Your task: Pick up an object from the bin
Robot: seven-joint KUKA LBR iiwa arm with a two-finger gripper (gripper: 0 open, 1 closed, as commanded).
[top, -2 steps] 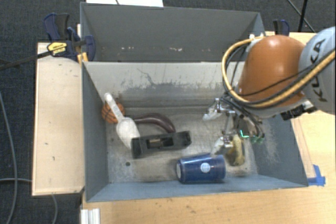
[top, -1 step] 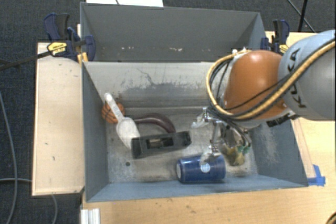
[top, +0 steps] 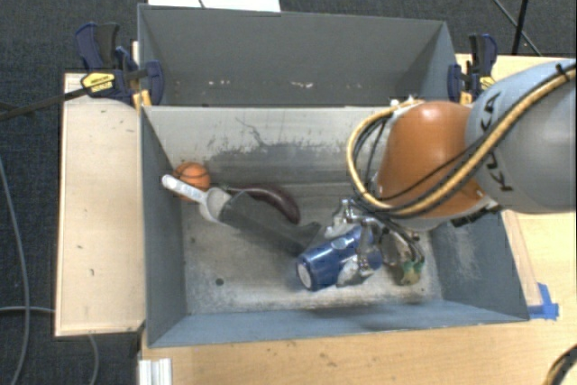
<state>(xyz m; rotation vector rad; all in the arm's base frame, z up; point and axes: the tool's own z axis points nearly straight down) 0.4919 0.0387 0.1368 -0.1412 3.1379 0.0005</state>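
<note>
At the left of the grey bin (top: 270,59) a small orange ball (top: 191,175) sits by a white handle (top: 183,188). A dark grey flat piece (top: 261,223) and a maroon curved thing (top: 281,199) follow. Right of centre, a blue cylinder (top: 321,267) lies on its side against the tool (top: 361,250), which hangs low there. I cannot tell whether the tool is clenched or released.

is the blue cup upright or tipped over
Tipped over. The blue cup lies on its side on the floor of the bin, round end facing lower left, right by the gripper.
</note>
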